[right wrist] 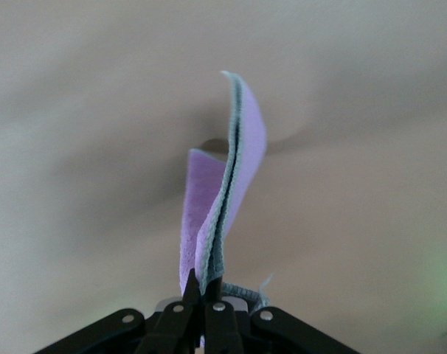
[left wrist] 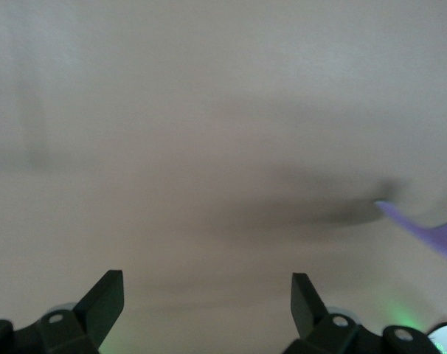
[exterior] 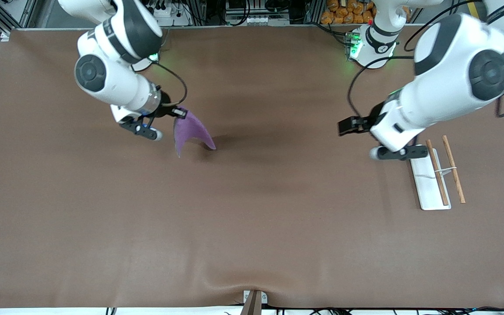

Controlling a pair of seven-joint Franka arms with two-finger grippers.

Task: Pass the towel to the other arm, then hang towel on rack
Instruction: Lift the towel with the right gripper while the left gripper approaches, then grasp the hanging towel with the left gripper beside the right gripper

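The purple towel [exterior: 190, 131] with grey edging hangs from my right gripper [exterior: 181, 113], which is shut on its top corner above the table at the right arm's end. The towel's lower tips hang close to the table. In the right wrist view the towel [right wrist: 234, 177] stands folded between the shut fingers of the right gripper [right wrist: 212, 284]. My left gripper [exterior: 344, 127] is open and empty, held above the table beside the rack [exterior: 436, 174] and pointing toward the towel. In the left wrist view the left gripper [left wrist: 207, 295] is wide open, and a towel tip [left wrist: 430, 232] shows farther off.
The rack's white base [exterior: 427, 190] lies on the brown table [exterior: 252, 210] at the left arm's end, with its two wooden rods above it. Both arm bases stand along the table's edge farthest from the front camera.
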